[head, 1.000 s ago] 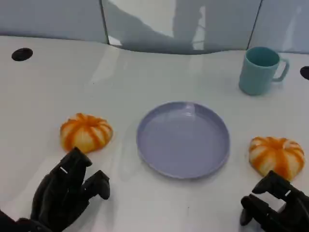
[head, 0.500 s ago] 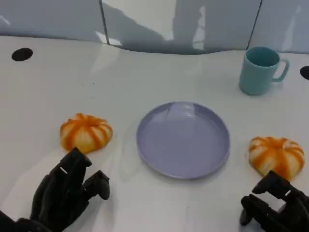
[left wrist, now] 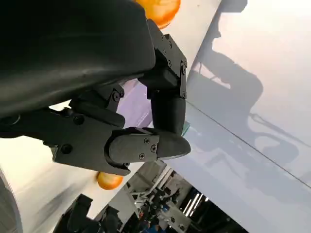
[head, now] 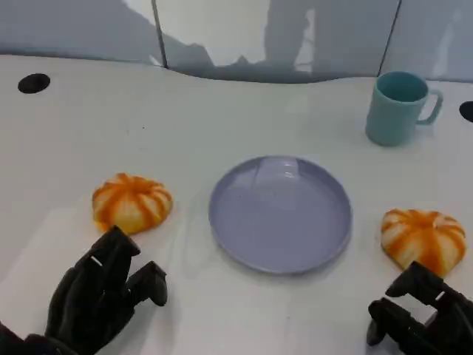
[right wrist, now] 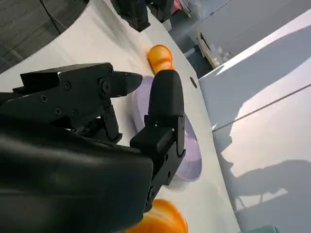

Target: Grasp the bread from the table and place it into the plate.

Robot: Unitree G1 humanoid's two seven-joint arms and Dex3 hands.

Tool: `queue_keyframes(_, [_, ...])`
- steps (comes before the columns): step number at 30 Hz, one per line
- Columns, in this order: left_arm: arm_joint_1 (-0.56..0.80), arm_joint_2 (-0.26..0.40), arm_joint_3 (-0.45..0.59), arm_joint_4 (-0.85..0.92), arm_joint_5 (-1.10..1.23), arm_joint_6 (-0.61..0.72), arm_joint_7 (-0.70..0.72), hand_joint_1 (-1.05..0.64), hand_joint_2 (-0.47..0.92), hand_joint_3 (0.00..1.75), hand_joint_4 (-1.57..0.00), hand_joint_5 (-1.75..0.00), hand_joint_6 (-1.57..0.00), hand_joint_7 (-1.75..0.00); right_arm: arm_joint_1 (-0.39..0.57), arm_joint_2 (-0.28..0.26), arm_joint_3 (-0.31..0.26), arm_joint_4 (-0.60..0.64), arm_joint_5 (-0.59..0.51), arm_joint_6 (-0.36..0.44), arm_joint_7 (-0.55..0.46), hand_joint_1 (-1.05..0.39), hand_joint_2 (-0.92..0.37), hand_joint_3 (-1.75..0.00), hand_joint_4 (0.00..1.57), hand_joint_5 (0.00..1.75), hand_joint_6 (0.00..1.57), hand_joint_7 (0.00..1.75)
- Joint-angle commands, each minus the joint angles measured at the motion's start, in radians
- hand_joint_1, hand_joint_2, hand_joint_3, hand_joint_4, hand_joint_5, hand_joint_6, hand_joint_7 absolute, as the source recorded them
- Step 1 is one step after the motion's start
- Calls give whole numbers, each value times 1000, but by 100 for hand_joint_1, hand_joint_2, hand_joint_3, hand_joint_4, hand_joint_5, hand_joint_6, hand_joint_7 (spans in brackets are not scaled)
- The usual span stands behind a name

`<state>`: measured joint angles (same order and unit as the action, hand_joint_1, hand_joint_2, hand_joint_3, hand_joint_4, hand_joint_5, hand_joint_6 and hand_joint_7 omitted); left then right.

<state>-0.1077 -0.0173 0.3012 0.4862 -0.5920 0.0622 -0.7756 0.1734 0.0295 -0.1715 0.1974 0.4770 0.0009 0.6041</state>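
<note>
Two orange-and-cream striped bread rolls lie on the white table. The left bread is left of the empty lavender plate; the right bread is to the plate's right. My left hand hovers just in front of the left bread, fingers apart, holding nothing. My right hand sits just in front of the right bread, also empty with fingers apart. In the left wrist view the left hand is still short of the near bread, with the plate behind its fingers. The right wrist view has the right hand beside the near bread and the plate.
A teal mug stands at the back right, beyond the plate. A black round hole marks the table's far left, another the far right edge. Grey wall panels close off the back.
Hands, bread and plate have not moved. Only the shadows and reflections on the back panels have shifted.
</note>
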Motion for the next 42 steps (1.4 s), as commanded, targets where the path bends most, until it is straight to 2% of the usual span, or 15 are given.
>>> queue_keyframes(1, [-8, 28, -11, -2, 74, -150, -5, -53, 92, 35, -62, -173, -46, -143, -10, -8, -1, 3, 8, -1, 1, -68, -92, -19, 78, 161, 64, 139])
queue_keyframes(3, [-14, 28, -11, 9, 102, -234, -2, -53, 92, 35, -53, -166, -46, -122, -16, -6, 0, 13, 9, -8, 7, -68, -92, -19, 78, 161, 64, 139])
queue_keyframes(4, [-17, 28, -10, 15, 105, -256, -2, -52, 92, 32, -51, -150, -49, -98, -18, -5, 0, 16, 8, -12, 7, -68, -92, -19, 77, 161, 63, 139])
queue_keyframes(5, [-19, 28, -10, 21, 106, -270, -3, -52, 92, 31, -50, -144, -52, -86, -19, -5, 0, 18, 7, -14, 7, -68, -92, -20, 77, 161, 63, 139])
queue_keyframes(7, [-22, 29, -11, 31, 105, -286, -4, -52, 92, 30, -50, -138, -55, -76, -20, -4, 0, 19, 7, -15, 8, -68, -92, -20, 77, 161, 63, 139])
queue_keyframes(11, [-25, 30, -14, 41, 103, -297, -5, -52, 92, 30, -50, -137, -56, -73, -21, -4, 0, 21, 7, -16, 8, -68, -92, -20, 77, 161, 63, 139])
queue_keyframes(12, [-29, 71, -40, 24, 213, -416, 29, -52, 92, 30, -50, -137, -56, -73, -26, -2, 5, 23, -1, -20, 2, -68, -92, -20, 77, 161, 63, 139])
queue_keyframes(13, [-32, 101, -60, 13, 297, -508, 56, -57, 92, 23, -32, -97, -43, -41, -30, 0, 9, 25, -8, -22, -2, -67, -92, -22, 77, 162, 63, 141])
queue_keyframes(14, [-35, 121, -75, 10, 356, -576, 76, -58, 92, 20, -28, -79, -40, -26, -33, 1, 11, 26, -12, -24, -5, -67, -92, -23, 76, 162, 63, 142])
queue_keyframes(16, [-28, 162, -102, -29, 493, -672, 155, -57, 92, 15, -18, -58, -35, -11, -33, 4, 13, 20, -9, -13, -11, -67, -92, -22, 76, 163, 63, 142])
queue_keyframes(20, [-27, 234, -139, -78, 695, -795, 302, -51, 92, 7, -7, -42, -28, -2, -35, 4, 14, 27, -9, -23, -10, -67, -92, -21, 76, 163, 62, 142])
queue_keyframes(24, [-25, 262, -173, -78, 728, -817, 367, -50, 92, 5, -6, -37, -27, -1, -35, 4, 15, 28, -9, -24, -10, -67, -92, -21, 76, 162, 62, 142])
queue_keyframes(27, [-50, 361, -186, -182, 1066, -846, 556, -57, 90, 2, -1, -27, -19, -1, -31, 7, 14, 16, -3, -12, -19, -67, -92, -20, 76, 162, 62, 142])
queue_keyframes(34, [-72, 452, -284, -290, 1423, -687, 774, -65, 87, 0, 0, -12, -13, 0, -25, 10, 18, 4, 3, -9, -23, -67, -92, -19, 76, 162, 62, 142])
queue_keyframes(42, [-195, 481, -468, -189, 1594, -473, 811, -65, 85, 0, 0, -4, -8, 0, -28, 8, 19, 5, 11, -3, -14, -67, -92, -19, 76, 163, 64, 141])
